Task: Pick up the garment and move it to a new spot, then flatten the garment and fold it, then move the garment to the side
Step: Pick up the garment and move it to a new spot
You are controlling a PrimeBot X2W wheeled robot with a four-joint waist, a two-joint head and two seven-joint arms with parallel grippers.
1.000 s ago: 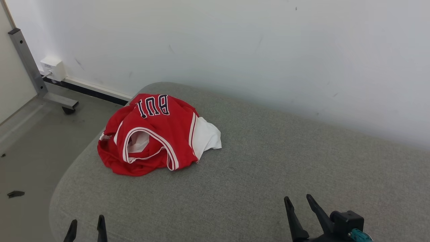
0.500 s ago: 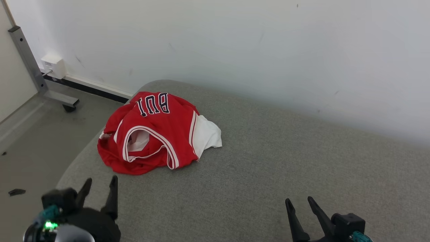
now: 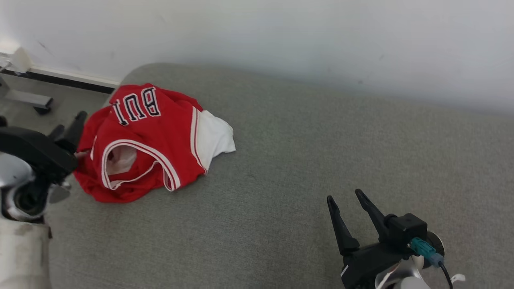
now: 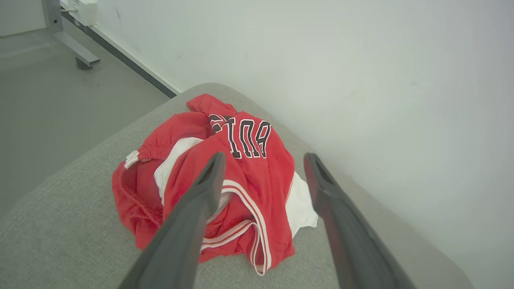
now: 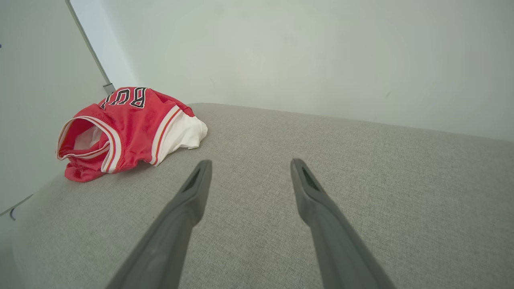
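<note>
Left gripper (image 3: 69,125): far left of the head view, two dark fingers spread wide with nothing between them, tips just beside the left edge of the garment (image 3: 140,148); whether they touch the cloth cannot be told; in the left wrist view the parted fingers frame the heap. Garment: red jersey with white trim, black lettering and a white panel, crumpled in a loose heap on the far left corner of the grey cushion (image 3: 301,160), close to the white wall (image 3: 281,32). Right gripper (image 3: 344,195): lower right of the head view, fingers held apart and empty, over bare cushion, well apart from the garment
</note>
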